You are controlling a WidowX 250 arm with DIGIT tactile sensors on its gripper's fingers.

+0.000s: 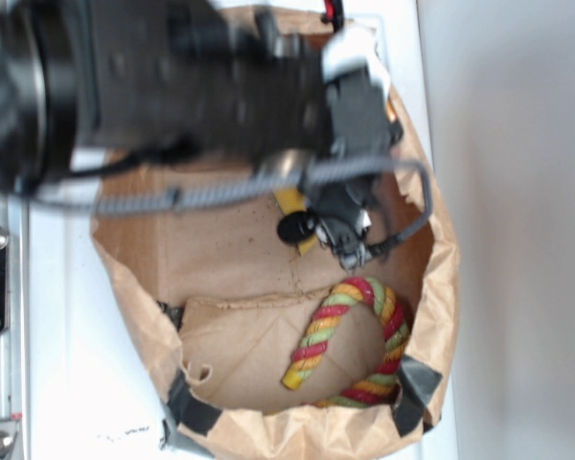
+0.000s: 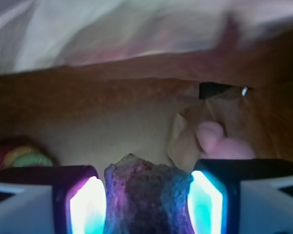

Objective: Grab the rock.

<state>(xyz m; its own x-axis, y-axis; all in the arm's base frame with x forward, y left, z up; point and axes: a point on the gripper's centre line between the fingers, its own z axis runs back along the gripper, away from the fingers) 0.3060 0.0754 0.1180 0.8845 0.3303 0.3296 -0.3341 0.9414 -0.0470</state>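
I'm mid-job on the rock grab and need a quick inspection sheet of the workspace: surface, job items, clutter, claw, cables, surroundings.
Surface: brown paper bag lying open, creased, on a white table.
Job's things: dark, rough, roundish rock sits between the claw's two fingers in the wrist view; hidden under the arm in the exterior view.
Clutter: red, yellow and green twisted rope ring inside the bag; yellow piece partly hidden by the arm; pink soft object beyond the rock.
Grippers: claw closed around the rock, fingers against both sides.
Cables: grey coiled cable hanging along the arm over the bag.
Surroundings: metal rail at the table's left edge.
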